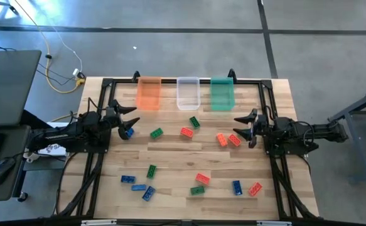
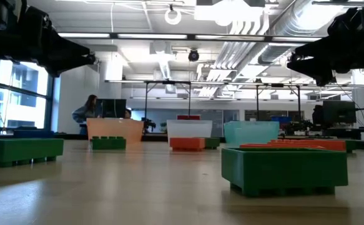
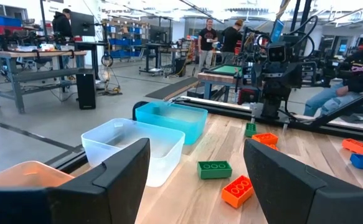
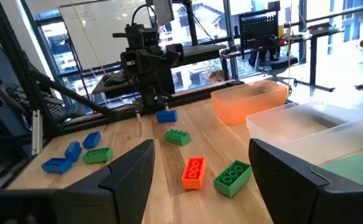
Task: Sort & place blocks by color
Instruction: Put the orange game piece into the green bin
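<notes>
Both arms hover released above the surface (image 1: 170, 157): left end effector (image 1: 131, 119) beside a blue block (image 1: 128, 132), right end effector (image 1: 244, 124) near crowded red blocks (image 1: 228, 139), risking a double grab.

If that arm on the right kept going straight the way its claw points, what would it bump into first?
Probably the left gripper; red blocks lie just ahead of the open right gripper, though it hangs high enough to pass over them.
</notes>
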### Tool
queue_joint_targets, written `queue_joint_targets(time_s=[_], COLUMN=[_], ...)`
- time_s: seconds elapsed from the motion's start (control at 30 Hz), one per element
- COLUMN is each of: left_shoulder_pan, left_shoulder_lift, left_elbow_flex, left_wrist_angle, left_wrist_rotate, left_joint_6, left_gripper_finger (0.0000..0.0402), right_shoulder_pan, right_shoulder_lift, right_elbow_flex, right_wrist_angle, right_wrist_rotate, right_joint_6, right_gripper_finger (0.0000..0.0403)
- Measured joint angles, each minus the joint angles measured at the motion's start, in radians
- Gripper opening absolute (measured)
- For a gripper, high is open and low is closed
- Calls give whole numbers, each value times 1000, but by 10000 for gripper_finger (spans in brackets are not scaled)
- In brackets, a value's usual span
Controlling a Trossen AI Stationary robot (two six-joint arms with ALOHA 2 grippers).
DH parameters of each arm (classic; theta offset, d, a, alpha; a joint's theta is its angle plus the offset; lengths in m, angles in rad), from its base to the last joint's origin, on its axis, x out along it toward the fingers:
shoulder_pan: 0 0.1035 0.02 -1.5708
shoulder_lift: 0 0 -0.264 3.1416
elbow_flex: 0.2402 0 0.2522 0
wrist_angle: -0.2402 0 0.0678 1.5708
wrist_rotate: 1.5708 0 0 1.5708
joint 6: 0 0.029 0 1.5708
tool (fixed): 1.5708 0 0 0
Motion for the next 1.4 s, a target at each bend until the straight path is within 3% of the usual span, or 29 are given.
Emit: queue_joint_targets(time_s=[0.5,0.77,1.03,1.4], left_shoulder_pan=[0,0,0,0], left_shoulder_lift=[0,0,0,0], left_elbow_flex=[0,0,0,0], left_wrist_angle=[1,1,1,1], left_wrist_rotate=[0,0,0,0], left_joint_6=[0,0,0,0], left_gripper_finger=[250,250,250,250], right_shoulder_pan=[0,0,0,0], right_shoulder_lift=[0,2,86,426], right_elbow_flex=[0,21,196,534], right_wrist_angle=[9,134,16,-358], right_wrist_rotate=[0,25,96,134], right_joint_6=[104,92,122,279], right_gripper_finger=[250,250,250,250])
